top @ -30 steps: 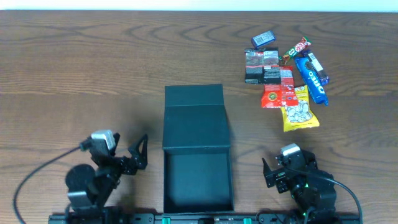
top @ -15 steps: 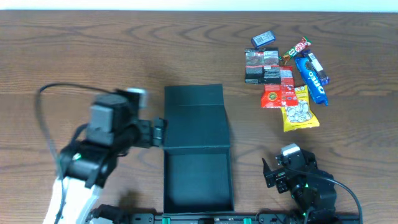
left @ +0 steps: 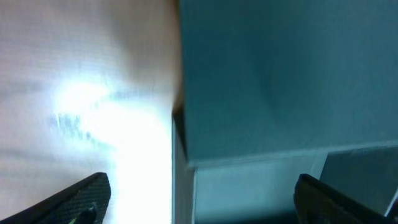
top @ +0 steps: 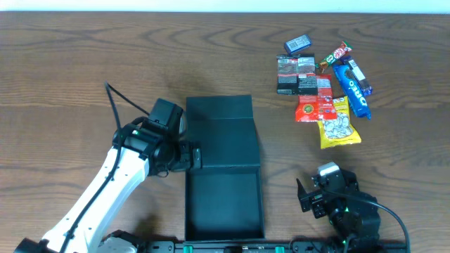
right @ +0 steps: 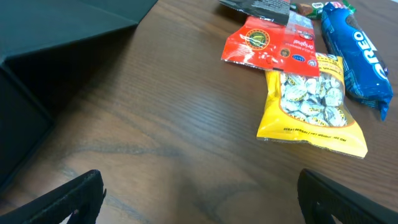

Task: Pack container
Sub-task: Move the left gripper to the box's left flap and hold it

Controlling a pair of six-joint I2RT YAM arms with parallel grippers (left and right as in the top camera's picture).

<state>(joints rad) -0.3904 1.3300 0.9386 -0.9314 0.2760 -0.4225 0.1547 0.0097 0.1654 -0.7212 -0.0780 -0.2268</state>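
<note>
The dark teal container (top: 223, 207) sits at lower centre of the counter (top: 84, 70), its lid (top: 219, 130) folded back toward the top and its inside bare. The left pincer (top: 193, 157) hangs released at the container's left wall, by the hinge. The right pincer (top: 303, 195), also released, rests at lower right. The left arm is likely bracing the box: close squarely on the wall without skewing it, before fetching the snack packets (top: 340, 125) at upper right.

Brown wood-grain tabletop (top: 84, 70) bore a cluster of snacks: a yellow plastic pouch of wrapped sweets (top: 339, 126) touched a flat red foil packet (top: 313, 108); a blue Oreo biscuit sleeve (top: 354, 93) lay just beside them, and flat black packets (top: 296, 75) lay farther back.
</note>
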